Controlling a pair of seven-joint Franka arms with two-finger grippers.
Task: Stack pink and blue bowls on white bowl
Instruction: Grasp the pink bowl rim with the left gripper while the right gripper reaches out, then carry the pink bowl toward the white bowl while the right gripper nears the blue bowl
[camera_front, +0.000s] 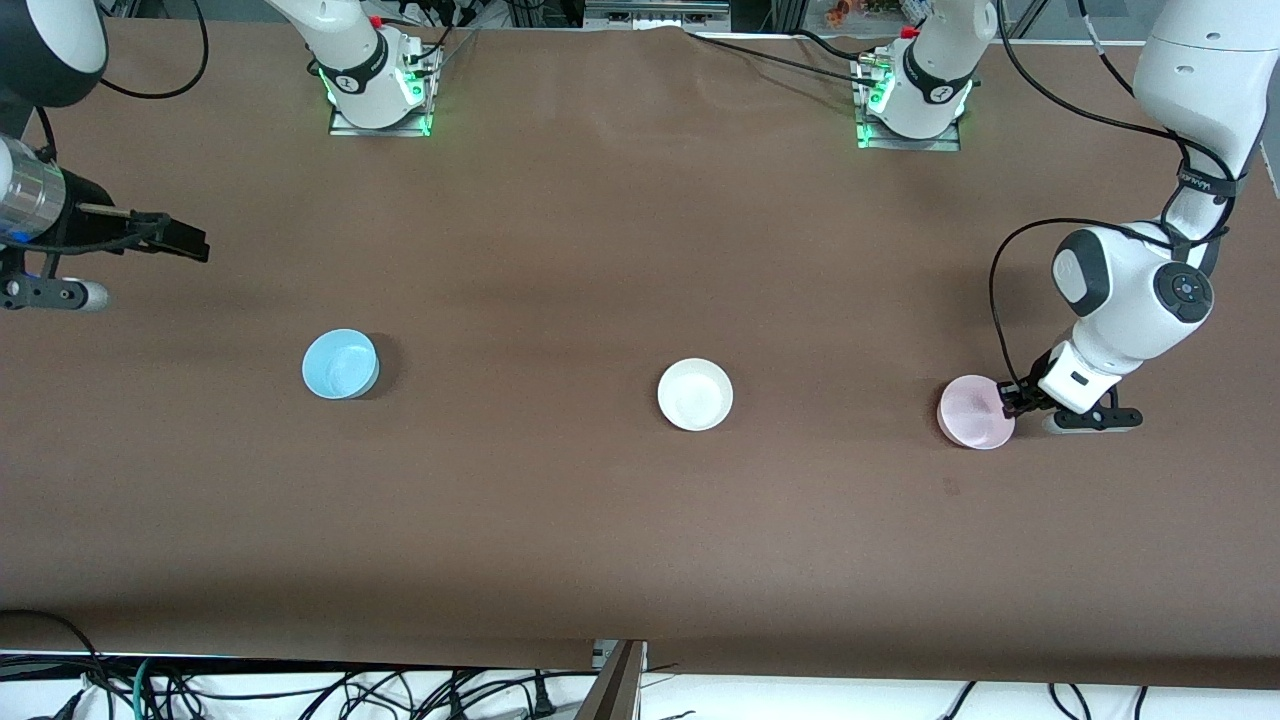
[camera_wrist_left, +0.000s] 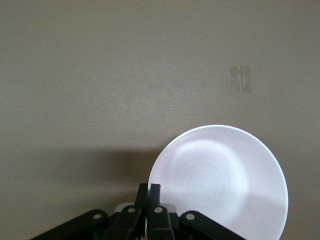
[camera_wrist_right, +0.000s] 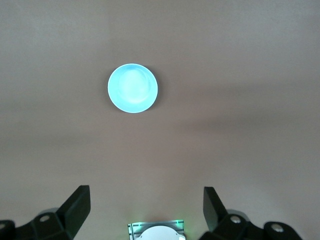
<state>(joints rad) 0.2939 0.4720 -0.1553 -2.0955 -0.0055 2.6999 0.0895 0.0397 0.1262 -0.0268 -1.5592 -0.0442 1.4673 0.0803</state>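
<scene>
Three small round plain plastic bowls are sitting well apart in a row on the brown tabletop (camera_front: 600, 250): the light sky-blue bowl (camera_front: 340, 364) toward the right arm's end, the glossy white bowl (camera_front: 695, 394) in the middle, and the pale pink bowl (camera_front: 975, 411) toward the left arm's end. The left pincer (camera_front: 1012, 400) is sitting low at the pink bowl's edge, its jaws pinched together on the thin rim, one finger inside the wall and one outside, as the left wrist view shows. The right pincer (camera_front: 185, 240) is moving through the air over bare tabletop, jaws spread wide and holding nothing, with the blue bowl lying ahead of it in the right wrist view. Judging by their look, the bowls are likely light, stiff and smooth, so a rim pinch is probably the sensible hold; a hold at one edge may be letting the bowl tilt or slip when lifted.
</scene>
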